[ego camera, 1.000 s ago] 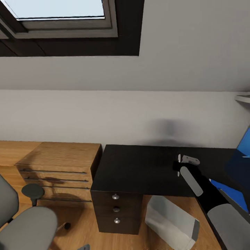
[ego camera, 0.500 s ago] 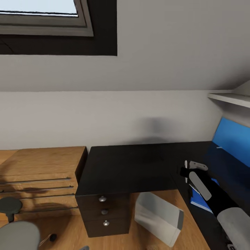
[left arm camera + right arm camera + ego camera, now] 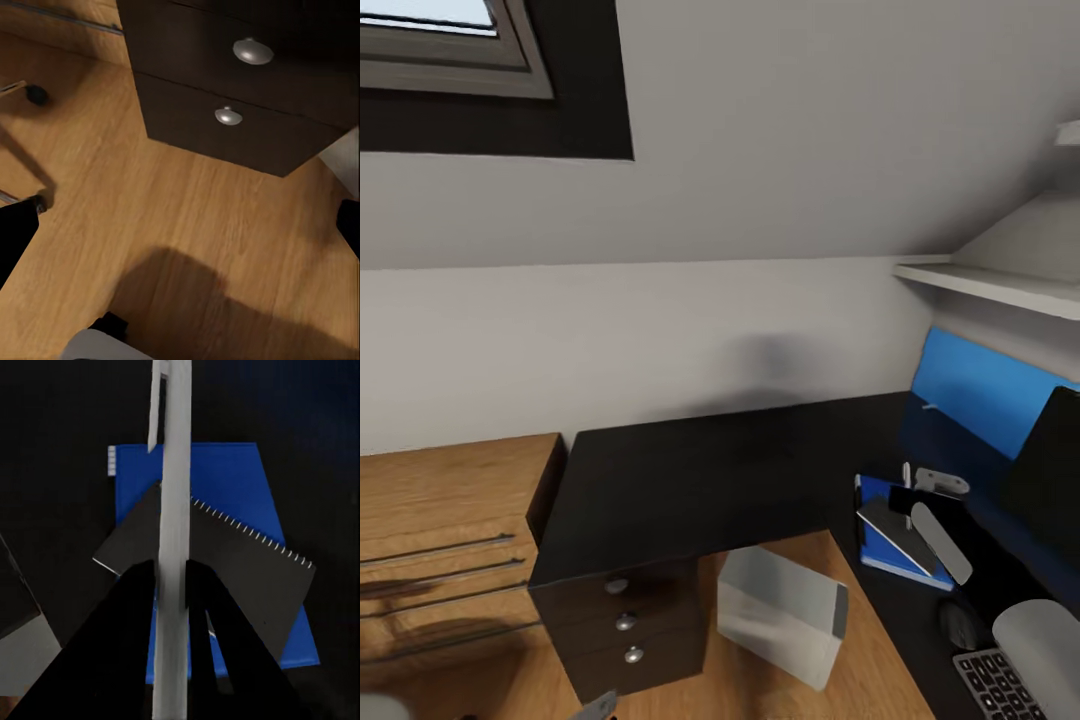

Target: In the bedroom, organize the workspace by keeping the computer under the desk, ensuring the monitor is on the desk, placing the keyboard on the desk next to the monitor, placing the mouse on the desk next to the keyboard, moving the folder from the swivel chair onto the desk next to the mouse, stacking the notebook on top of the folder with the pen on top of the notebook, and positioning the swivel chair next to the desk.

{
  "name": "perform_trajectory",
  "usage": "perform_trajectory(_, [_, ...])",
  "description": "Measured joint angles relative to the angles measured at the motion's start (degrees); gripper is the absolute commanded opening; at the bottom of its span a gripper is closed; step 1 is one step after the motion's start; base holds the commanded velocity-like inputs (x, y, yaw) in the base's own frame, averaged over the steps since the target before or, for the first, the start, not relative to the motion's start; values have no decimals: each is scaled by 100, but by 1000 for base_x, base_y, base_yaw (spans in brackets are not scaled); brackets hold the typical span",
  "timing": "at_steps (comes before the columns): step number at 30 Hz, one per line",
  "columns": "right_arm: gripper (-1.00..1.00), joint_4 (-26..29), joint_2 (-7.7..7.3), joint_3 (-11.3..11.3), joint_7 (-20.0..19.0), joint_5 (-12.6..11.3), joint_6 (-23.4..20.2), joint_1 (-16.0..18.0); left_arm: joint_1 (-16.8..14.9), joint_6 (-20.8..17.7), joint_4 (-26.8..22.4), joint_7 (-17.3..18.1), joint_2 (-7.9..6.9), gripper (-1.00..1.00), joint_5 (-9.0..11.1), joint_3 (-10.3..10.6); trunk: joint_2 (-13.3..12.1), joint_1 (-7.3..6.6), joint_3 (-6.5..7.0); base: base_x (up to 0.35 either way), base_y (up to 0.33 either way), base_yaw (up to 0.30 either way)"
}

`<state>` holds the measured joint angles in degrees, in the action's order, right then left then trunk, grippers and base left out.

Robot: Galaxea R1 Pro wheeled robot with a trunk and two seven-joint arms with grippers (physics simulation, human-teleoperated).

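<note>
One glossy black desk [image 3: 700, 480], grey walls [image 3: 660, 340]

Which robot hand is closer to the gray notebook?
Right. The right end effector, gripping the slim white pen, hovers above the thin grey notebook; the left looks at wood floor beside the drawers.

One desk [image 3: 690, 470], glossy black. One drawer unit [image 3: 620, 625] with three round knobs. One grey-white computer [image 3: 780, 605] tower. One blue folder [image 3: 225, 480]. One grey notebook [image 3: 247, 570], spiral-bound. One white pen [image 3: 174, 510]. One keyboard [image 3: 1000, 685], partly in view. One dark mouse [image 3: 958, 625]. One monitor [image 3: 1050, 470], partly in view. One light-wood cabinet [image 3: 440, 540]. One skylight [image 3: 450, 50]. Two wall shelves, one partly in view. One blue wall panel [image 3: 980, 390].
</note>
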<state>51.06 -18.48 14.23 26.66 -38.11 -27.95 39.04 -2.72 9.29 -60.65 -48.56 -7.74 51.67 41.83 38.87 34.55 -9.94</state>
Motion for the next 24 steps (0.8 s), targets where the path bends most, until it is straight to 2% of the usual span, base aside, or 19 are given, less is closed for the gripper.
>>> perform_trajectory(7, [-100, -67, 14, 12, 1, 157, 92, 0, 0, 88, 21, 9, -8, 100, 13, 359, 0, 0, 0, 0, 0, -73])
perform_trajectory(8, [-100, -232, 22, 18, 2, 171, 170, 0, 1, 90, 24, 9, -7, 100, 14, 393, 0, 0, 0, 0, 0, -3])
perform_trajectory(11, [-100, -523, 34, 24, 3, 195, 304, 0, 1, 98, 25, 14, -9, 100, 14, 411, 0, -2, 0, 171, 0, -1])
perform_trajectory(18, [-100, -600, 33, 28, 0, 297, 458, 0, 1, 90, 29, 22, -4, 100, 15, 414, 0, -1, 0, 137, 0, 0])
perform_trajectory(21, [-100, -669, 31, 28, -12, 336, 693, 0, 1, 83, 28, 20, -2, 100, 13, 414, 0, 0, 0, 25, 0, 0])
perform_trajectory(22, [-100, -779, 31, 22, -115, 438, 876, 0, 1, 82, 27, 20, -2, 100, 5, 417, 0, 0, 0, 7, 0, 0])
perform_trajectory(24, [-100, -856, 31, 15, -291, 537, 953, 2, 0, 82, 26, 22, -1, 100, 1, 427, 0, 0, 0, 5, 0, 0])
